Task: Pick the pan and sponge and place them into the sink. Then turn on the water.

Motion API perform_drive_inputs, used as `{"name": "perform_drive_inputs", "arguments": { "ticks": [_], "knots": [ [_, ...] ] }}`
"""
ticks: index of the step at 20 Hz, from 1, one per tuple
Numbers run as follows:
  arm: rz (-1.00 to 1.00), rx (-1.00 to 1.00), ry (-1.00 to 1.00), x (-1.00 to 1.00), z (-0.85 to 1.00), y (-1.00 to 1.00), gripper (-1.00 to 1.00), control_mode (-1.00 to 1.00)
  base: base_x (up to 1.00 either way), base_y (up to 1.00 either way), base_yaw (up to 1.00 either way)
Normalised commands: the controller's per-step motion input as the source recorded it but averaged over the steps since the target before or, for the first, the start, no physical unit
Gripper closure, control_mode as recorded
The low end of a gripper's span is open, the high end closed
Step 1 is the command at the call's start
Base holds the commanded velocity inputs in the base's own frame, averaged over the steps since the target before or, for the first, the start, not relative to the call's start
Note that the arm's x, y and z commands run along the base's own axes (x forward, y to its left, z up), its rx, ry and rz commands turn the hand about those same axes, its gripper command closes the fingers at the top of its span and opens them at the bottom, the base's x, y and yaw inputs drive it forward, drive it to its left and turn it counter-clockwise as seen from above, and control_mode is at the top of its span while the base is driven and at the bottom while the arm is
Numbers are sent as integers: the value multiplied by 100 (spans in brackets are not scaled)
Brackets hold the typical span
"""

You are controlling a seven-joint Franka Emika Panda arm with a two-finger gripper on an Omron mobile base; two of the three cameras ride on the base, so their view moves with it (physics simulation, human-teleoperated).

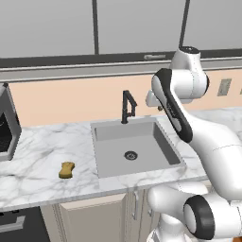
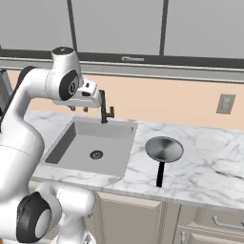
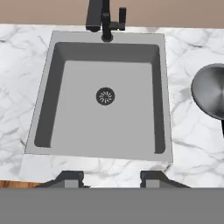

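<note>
The gripper hangs above the sink, jaws parted and holding nothing (pan and sponge lie on the worktop either side).

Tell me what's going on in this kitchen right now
A white robot arm is holding its gripper high above the sink, jaws apart with nothing between them. The basin has nothing in it, and no water runs from the black faucet. The pan sits on the counter to the right of the sink, handle pointing toward the front edge. The yellow sponge lies on the counter to the sink's left. Neither has been moved into the sink yet.
</note>
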Motion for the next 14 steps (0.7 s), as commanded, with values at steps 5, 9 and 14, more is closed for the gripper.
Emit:
{"name": "perform_drive_inputs", "arguments": {
  "ticks": [5, 9, 14],
  "knots": [
    [-1, 0, -7, -53, -1, -39, -100, -100, 0, 0, 0],
    [-2, 0, 0, -92, -16, -69, -100, -100, 0, 0, 0],
    [0, -5, 3, -74, -25, -70, -100, -100, 0, 0, 0]
  ]
}}
